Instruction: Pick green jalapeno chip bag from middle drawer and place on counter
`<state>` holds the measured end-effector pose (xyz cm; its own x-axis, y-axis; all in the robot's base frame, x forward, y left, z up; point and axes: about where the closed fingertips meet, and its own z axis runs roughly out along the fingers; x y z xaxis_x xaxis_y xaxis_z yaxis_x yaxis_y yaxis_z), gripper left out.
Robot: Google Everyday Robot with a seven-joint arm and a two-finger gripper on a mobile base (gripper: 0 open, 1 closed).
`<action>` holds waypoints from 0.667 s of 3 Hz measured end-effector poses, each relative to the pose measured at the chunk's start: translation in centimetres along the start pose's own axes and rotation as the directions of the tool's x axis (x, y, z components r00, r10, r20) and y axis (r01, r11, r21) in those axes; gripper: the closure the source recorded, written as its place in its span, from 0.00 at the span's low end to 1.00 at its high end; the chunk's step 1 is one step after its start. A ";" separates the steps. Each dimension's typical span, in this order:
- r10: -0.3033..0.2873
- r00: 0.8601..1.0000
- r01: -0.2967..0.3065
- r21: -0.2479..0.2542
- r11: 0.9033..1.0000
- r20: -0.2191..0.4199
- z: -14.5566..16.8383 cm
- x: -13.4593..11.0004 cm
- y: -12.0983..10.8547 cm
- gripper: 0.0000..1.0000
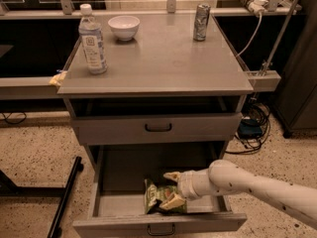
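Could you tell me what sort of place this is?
Probably a lab: grey metal cabinet, speckled floor, loose cables. The gripper is in the middle drawer at the green jalapeno chip bag.

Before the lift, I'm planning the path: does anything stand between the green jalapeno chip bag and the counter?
The gripper is at the green jalapeno chip bag in the open middle drawer. Between it and the counter lie the upper drawer front and the counter's front edge; the bag must likely swing out around them.
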<state>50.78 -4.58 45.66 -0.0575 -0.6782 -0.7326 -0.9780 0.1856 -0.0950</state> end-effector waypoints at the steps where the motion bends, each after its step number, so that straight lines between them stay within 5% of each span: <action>1: -0.007 1.000 0.008 -0.015 1.000 0.015 1.6 0.6 -0.1 0.36; 2: -0.020 1.000 0.020 -0.017 1.000 0.018 2.9 1.3 -0.5 0.38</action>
<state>51.81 -3.51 42.75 -0.0343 -0.6692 -0.7423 -0.9822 0.1599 -0.0988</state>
